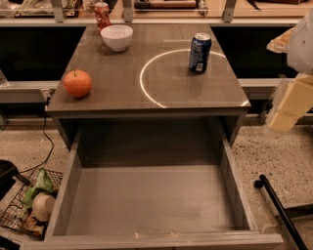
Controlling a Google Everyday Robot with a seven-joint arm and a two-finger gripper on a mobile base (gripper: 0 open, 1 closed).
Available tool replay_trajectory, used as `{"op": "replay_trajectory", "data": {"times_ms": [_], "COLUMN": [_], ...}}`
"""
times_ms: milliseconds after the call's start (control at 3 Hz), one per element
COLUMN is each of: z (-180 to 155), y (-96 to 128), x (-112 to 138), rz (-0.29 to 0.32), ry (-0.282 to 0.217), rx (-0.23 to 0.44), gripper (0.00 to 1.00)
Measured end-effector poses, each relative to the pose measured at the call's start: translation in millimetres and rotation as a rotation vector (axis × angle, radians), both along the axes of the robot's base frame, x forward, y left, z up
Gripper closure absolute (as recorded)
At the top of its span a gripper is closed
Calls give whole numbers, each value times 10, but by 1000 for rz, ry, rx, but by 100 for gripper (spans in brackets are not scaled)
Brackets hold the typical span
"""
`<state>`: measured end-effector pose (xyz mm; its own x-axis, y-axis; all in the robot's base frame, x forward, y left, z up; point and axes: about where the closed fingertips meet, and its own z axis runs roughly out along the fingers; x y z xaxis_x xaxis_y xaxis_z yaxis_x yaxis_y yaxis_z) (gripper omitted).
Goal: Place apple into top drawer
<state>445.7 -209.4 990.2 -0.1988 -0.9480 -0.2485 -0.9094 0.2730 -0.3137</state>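
Observation:
The orange-red apple (77,83) with a short dark stem sits on the grey cabinet top (122,83), near its left front edge. The top drawer (149,200) is pulled fully out below it, a wide grey box with nothing inside. My gripper (289,106) shows as a cream-coloured block at the far right edge, hanging beside the cabinet well above the height of its top. It is far to the right of the apple and holds nothing that I can see.
A white bowl (117,37) and a red soda can (102,14) stand at the back left of the top. A blue can (199,52) stands at the right, about halfway back. A wire basket (27,207) with scraps lies on the floor at left. A black bar (279,210) lies at the right.

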Motion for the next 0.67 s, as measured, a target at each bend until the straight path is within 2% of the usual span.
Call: {"op": "replay_trajectory", "data": {"times_ms": [333,667], "z": [78,132], "y": [181,448], "x": [280,680], "rz": [-5,16], "ry": [-98,-203], "rx": [115,307], "gripper": [0,0]}}
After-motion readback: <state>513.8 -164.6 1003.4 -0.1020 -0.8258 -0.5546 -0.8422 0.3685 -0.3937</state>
